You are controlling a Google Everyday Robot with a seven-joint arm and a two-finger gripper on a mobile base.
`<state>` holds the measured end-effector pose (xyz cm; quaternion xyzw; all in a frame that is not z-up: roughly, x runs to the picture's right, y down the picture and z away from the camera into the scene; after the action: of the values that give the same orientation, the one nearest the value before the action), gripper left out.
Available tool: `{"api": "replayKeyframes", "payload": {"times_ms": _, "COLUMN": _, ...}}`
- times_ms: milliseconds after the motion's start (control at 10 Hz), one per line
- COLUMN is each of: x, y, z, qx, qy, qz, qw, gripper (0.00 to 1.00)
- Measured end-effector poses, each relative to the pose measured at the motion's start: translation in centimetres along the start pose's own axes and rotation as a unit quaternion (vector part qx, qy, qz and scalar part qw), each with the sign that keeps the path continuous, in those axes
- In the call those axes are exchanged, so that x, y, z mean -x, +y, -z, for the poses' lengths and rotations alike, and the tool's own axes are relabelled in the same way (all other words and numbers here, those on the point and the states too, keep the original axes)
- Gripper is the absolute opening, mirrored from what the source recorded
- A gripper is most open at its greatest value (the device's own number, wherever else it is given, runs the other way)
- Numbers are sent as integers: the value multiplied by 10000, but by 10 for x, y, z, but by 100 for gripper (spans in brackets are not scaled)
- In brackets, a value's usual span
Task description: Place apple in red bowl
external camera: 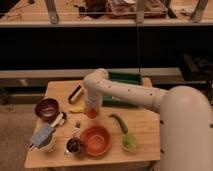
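Note:
The apple (pixel 91 113), small, round and orange-red, is held above the wooden table (pixel 145 135) near its middle. My gripper (pixel 91 109) reaches straight down onto the apple from above and is shut on it, hiding its top. The white arm (pixel 130 95) sweeps in from the lower right. The red bowl (pixel 96 140), bright orange-red and glossy inside, stands just in front of the apple near the table's front edge, with nothing in it that I can see.
A dark maroon bowl (pixel 47 108) stands at the left, a flat yellow piece (pixel 76 109) beside the apple. A long green vegetable (pixel 119 123) and light-green cup (pixel 128 144) lie right of the red bowl. A green tray (pixel 124 88) sits behind, a dark cup (pixel 74 146) in front.

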<state>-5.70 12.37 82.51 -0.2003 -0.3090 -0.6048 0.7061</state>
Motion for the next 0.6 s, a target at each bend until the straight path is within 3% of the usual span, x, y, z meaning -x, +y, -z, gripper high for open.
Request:
{"api": "replayKeyframes", "payload": {"times_ms": 300, "x": 46, "y": 45, "z": 38, "qx": -271, "qy": 84, "qz": 231, "qw": 9993, "gripper": 22}}
{"api": "replayKeyframes", "payload": {"times_ms": 600, "x": 87, "y": 43, "z": 53, "qx": -283, "qy": 96, "qz": 805, "qw": 9963, "gripper": 22}}
